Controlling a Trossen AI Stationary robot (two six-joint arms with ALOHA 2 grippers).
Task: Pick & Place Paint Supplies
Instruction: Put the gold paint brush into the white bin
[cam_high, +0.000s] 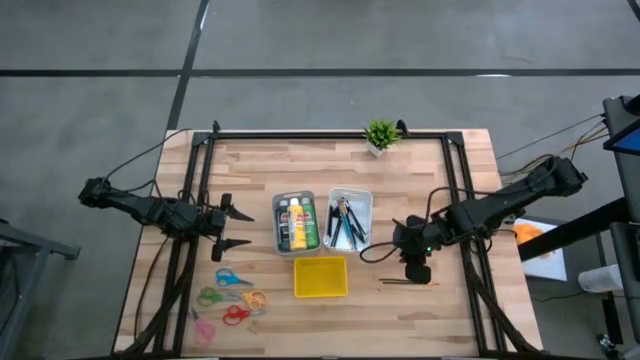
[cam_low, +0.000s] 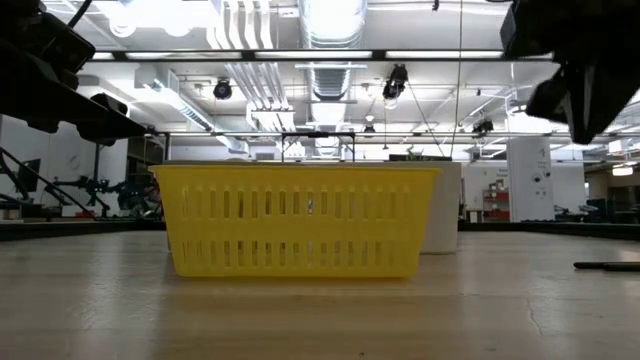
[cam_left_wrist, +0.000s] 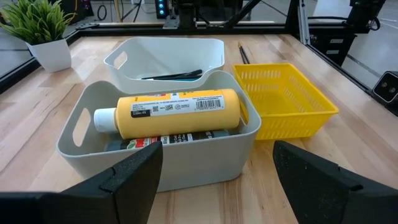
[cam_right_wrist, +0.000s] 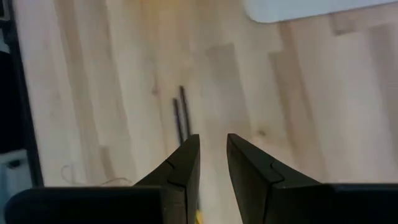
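Right pincer low over the desk near its right edge, fingers a narrow gap apart, clamped on nothing.
Just beyond the tips, two thin dark brushes lying flat on the wood, side by side. Left pincer wide apart near the left edge, facing a grey bin holding paint bottles, the yellow bottle on top. Behind that, a white bin with more brushes; beside it, a yellow basket toward the front edge.
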